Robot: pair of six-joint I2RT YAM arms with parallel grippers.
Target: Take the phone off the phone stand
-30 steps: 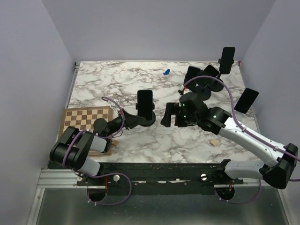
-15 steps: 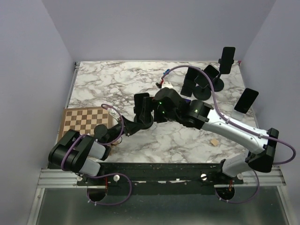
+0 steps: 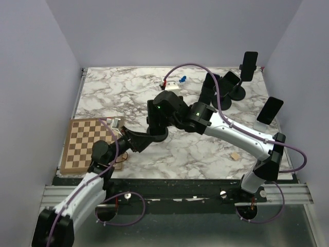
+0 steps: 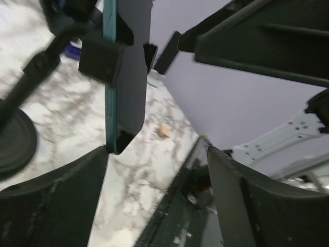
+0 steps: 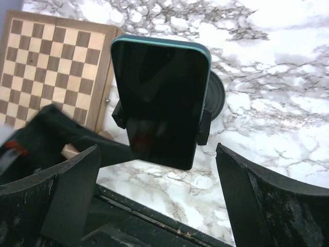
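The phone (image 5: 162,100), dark-screened in a teal case, stands clamped in the black phone stand (image 5: 216,96) at the middle of the marble table. My right gripper (image 5: 158,149) hovers over it, open, one finger on each side of the phone's lower end and neither touching. In the top view that arm's head covers most of the phone; the stand's round base (image 3: 161,135) shows below it. My left gripper (image 3: 146,140) hovers above the table beside the stand, open with nothing between its fingers (image 4: 67,190). The left wrist view shows the phone (image 4: 127,77) edge-on in the stand's clamp (image 4: 100,54).
A chessboard (image 3: 86,142) lies at the left front. Other stands with phones (image 3: 250,65) (image 3: 270,109) (image 3: 226,85) crowd the back right. A small wooden block (image 3: 235,156) sits at the right front and a blue piece (image 3: 182,79) lies at the back.
The right arm has swung left from beside the stand to over the phone. The left gripper has opened beside the stand, and the left arm has drawn back toward the table's near edge.
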